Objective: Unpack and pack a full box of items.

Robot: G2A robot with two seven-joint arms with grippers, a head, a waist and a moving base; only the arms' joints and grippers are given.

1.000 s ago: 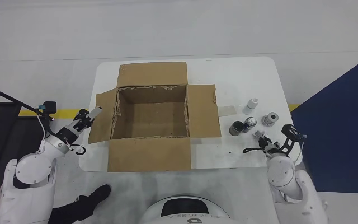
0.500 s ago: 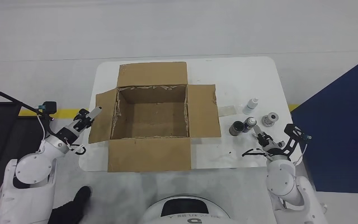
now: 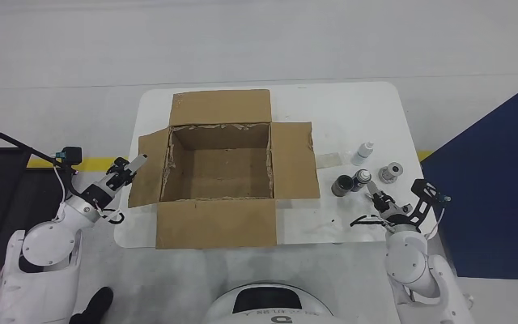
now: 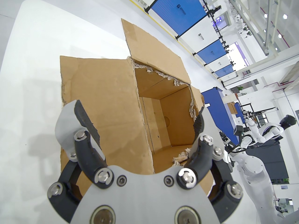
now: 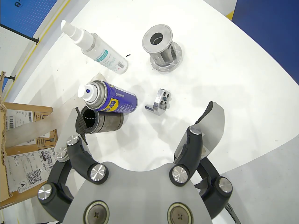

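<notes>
The open cardboard box (image 3: 218,172) sits mid-desk (image 3: 348,101), flaps spread. Beside its right flap cluster a spray can (image 5: 112,100), pump bottle (image 5: 100,52), dark sleeve (image 5: 102,121), flanged cylinder (image 5: 162,47) and small bracket (image 5: 160,102). The right end effector (image 5: 144,115) hovers near them and the left end effector (image 4: 139,111) by the left flap, both spread wide, gripping nothing.

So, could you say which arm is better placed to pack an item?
Probably right: the right end effector is open beside the spray can; the left end effector hangs across the box from it.
</notes>
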